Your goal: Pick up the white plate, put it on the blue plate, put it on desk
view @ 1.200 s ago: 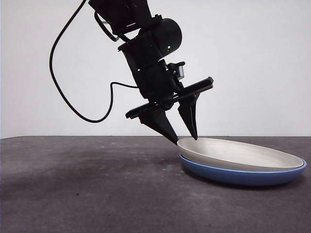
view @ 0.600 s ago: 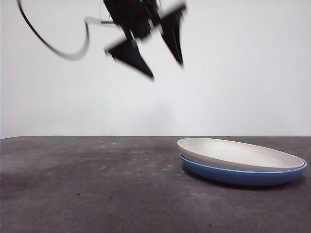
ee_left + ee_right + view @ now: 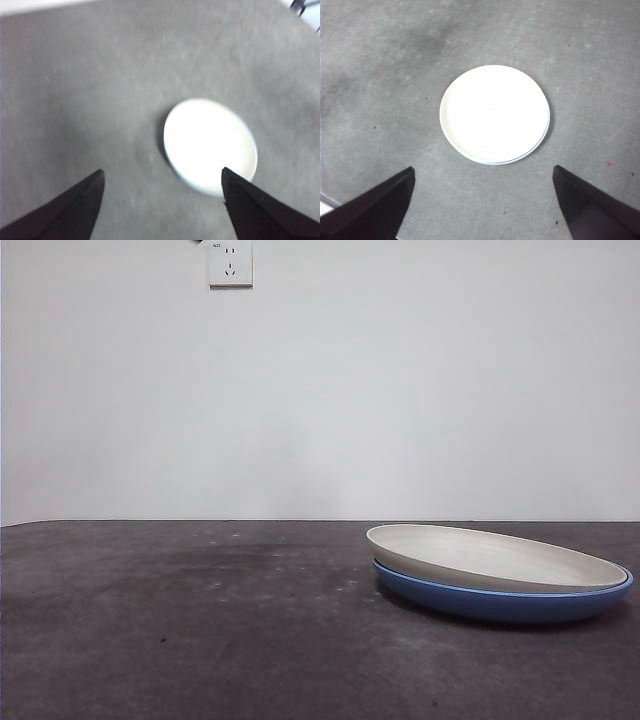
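In the front view we see the white plate point(image 3: 495, 557) resting on the blue plate point(image 3: 500, 602), slightly tilted, its left rim raised a little above the blue rim while its right edge sits down inside it. The stacked pair lies on the dark grey tabletop point(image 3: 180, 630) toward the right side of the view. A white wall socket point(image 3: 230, 262) is on the wall at the top left. We see no arm in this view.

In the left wrist view, which is blurred, we see the left end effector point(image 3: 162, 187) high above the tabletop point(image 3: 75, 90), its two black jaws spread wide and holding nothing. The white plate point(image 3: 210, 145) appears far below between the jaws, nearer one of them. We cannot make out the blue plate here beyond a dark edge along one side.

In the right wrist view we see the right end effector point(image 3: 484, 192) also high up, its jaws spread wide and empty. The white plate point(image 3: 494, 113) lies well below, roughly midway between the jaws. A thin sliver of the blue plate point(image 3: 546, 134) shows along one side of the white rim. The tabletop point(image 3: 380, 75) around the stack is mottled grey with a darker patch.
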Controlling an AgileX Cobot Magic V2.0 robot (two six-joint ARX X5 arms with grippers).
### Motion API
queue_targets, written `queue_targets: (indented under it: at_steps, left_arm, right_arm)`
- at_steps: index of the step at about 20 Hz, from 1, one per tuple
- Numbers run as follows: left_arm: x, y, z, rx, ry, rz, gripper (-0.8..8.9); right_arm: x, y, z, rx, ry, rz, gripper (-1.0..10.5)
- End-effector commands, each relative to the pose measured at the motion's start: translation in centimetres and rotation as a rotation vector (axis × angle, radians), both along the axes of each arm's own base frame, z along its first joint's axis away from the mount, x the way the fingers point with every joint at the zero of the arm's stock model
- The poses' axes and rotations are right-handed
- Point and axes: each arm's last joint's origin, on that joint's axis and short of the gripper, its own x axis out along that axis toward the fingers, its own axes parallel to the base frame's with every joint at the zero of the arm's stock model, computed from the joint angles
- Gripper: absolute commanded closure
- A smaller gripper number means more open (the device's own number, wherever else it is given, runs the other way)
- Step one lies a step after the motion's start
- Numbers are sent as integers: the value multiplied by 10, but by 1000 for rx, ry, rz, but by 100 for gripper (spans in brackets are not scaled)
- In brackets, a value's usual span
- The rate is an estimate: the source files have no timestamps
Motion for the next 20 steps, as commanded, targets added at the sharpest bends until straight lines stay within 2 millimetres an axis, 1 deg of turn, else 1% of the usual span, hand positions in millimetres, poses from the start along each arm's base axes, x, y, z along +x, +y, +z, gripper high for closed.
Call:
queue_targets:
  at_steps: [1,4,7,9,11,14,16,19,20]
  left_arm:
    - [-14,6,-16,6,23,-48,442]
    - [-35,15,-40,-43,79,-144,443]
    - [-48,18,-61,-77,150,-240,443]
    - [-52,19,-68,-84,185,-275,443]
    - [-53,20,-69,-76,193,-282,443]
    - [-52,19,-68,-81,180,-283,443]
    - [-52,19,-69,-81,181,-283,442]
    - [-52,19,-69,-80,182,-283,443]
    - [-52,19,-69,-80,182,-283,442]
  right_arm:
    - [2,1,3,9,-10,-2,505]
    - [4,1,3,15,1,-8,505]
    - [5,1,2,22,18,-16,505]
    - [6,1,0,27,27,-21,505]
    - [8,2,-5,30,49,-27,505]
    - [14,3,-19,29,102,-36,505]
    - [22,4,-31,55,125,-72,507]
    - [45,6,-62,72,171,-164,523]
    - [55,8,-75,82,199,-182,523]
